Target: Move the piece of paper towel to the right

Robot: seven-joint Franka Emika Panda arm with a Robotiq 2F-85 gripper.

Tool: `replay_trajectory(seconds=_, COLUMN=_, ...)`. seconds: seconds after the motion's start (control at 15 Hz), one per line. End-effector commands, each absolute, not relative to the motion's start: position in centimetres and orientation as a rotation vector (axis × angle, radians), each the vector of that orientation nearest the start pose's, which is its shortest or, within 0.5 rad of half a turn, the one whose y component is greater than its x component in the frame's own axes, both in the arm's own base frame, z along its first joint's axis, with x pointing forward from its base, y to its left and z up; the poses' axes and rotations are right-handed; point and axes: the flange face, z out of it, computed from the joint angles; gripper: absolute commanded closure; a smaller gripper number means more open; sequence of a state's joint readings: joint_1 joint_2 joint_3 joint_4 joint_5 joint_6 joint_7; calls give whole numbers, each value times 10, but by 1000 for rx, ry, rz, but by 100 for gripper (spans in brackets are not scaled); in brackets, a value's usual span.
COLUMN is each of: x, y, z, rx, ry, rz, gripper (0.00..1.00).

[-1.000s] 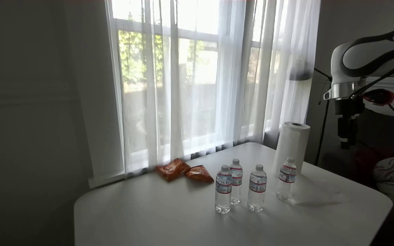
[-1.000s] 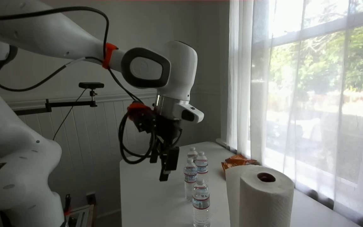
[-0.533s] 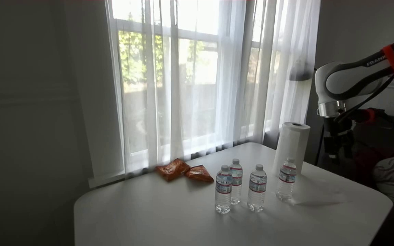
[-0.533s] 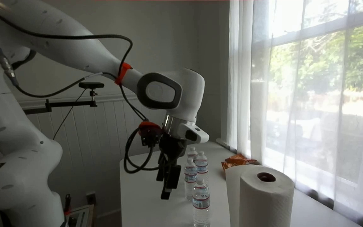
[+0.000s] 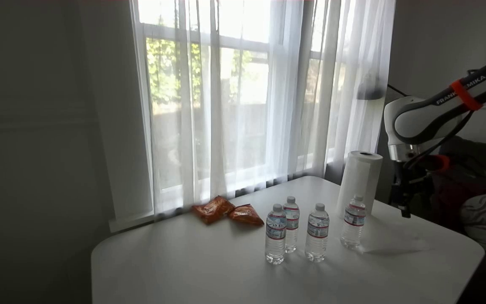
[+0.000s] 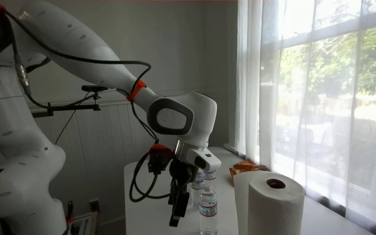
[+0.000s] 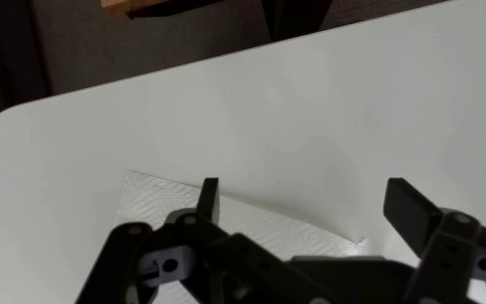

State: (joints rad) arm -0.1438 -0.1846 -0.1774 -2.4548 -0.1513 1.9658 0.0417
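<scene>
A black two-fingered tool (image 7: 303, 200), spread wide, hangs near a textured white paper towel piece (image 7: 264, 228) lying on a white round-cornered table (image 7: 268, 105).

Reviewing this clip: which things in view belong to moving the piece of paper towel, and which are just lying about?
Part of the job:
piece of paper towel, lying on the table
gripper, open, holding nothing

Just lying about:
four water bottles, standing
paper towel roll, upright
two orange packets
</scene>
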Motion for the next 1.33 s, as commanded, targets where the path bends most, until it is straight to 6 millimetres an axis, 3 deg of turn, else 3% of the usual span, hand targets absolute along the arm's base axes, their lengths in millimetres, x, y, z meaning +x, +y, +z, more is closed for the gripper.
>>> replay_trajectory(seconds=0.0, x=398, y=-142, z=346, rx=-3126, ry=435, rz=504, gripper=0)
replay_trajectory(seconds=0.2, x=398, y=-142, z=346, rx=-3126, ry=437, rz=503, gripper=0)
replay_trajectory(seconds=0.27, x=401, y=-149, z=341, rx=-3118, ry=526, rz=452, gripper=0)
replay_trajectory(seconds=0.53, x=414, y=-176, z=334, rx=-3177, ry=571, rz=61, gripper=0)
replay_trajectory(seconds=0.8, x=418, y=-193, z=309, rx=-3148, ry=658, rz=-112, gripper=0)
replay_trajectory(seconds=1.27, x=424, y=-202, z=256, rx=-3132, ry=689, rz=-167, gripper=0)
